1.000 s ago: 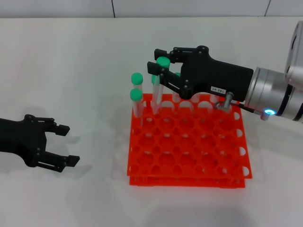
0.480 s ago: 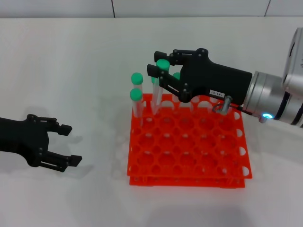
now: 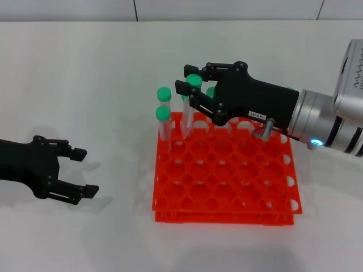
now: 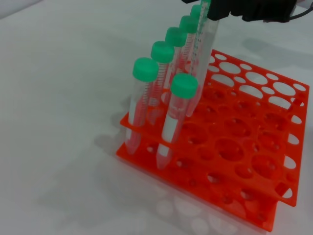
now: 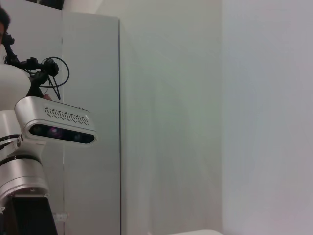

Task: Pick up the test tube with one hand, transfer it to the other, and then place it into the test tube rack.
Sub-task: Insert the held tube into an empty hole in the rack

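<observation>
The right gripper (image 3: 190,85) reaches in from the robot's right over the far edge of the test tube rack (image 3: 227,181), its two fingers pinched on the test tube (image 3: 189,107) just under the green cap; the tube hangs roughly upright, tilted slightly, with its lower end down in a hole of the rack's far row — in the left wrist view the same tube (image 4: 203,54) rises tallest of the row, its top gripped by the black fingers; just beside the gripper, on the side towards the robot's left, two more capped tubes (image 3: 164,116) stand in the rack's corner holes, and another green cap (image 3: 211,92) shows behind the fingers; below the gripper and towards the robot, the rack's other holes hold no tubes; the left gripper (image 3: 76,170) hovers well apart from the rack above the white table (image 3: 85,73), fingers spread, holding nothing.
</observation>
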`<action>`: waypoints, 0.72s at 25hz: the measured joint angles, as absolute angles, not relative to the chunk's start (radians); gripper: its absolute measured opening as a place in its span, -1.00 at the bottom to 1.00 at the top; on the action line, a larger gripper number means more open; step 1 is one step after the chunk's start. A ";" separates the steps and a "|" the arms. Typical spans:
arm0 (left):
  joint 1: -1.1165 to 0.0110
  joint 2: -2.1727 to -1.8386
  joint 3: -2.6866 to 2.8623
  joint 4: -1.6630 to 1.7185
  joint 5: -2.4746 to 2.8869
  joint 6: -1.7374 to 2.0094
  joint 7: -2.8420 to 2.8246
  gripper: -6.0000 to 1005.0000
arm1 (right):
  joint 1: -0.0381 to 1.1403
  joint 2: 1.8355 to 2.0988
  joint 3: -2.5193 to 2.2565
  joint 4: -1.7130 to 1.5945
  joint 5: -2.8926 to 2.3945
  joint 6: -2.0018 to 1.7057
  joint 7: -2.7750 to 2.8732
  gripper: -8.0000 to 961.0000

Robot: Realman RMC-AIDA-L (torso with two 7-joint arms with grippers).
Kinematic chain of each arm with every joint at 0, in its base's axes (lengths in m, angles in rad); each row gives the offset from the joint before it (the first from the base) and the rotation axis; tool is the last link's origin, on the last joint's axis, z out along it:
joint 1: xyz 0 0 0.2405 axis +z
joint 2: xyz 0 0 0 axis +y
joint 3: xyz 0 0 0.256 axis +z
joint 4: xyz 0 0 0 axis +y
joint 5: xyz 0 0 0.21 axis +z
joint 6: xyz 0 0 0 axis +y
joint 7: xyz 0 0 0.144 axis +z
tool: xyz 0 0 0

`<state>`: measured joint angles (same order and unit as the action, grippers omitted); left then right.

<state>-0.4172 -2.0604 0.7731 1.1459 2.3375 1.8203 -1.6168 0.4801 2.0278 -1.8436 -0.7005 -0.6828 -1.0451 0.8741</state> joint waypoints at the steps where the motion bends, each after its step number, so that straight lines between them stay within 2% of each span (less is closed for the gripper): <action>1: -0.417 -2.061 0.773 1.146 2.337 1.820 -1.617 0.77 | 0.480 2.028 -1.844 -0.700 -0.683 -1.045 0.874 -0.42; 18: -0.419 -2.066 0.776 1.146 2.338 1.820 -1.617 0.77 | 0.481 2.028 -1.854 -0.687 -0.683 -1.018 0.866 -0.42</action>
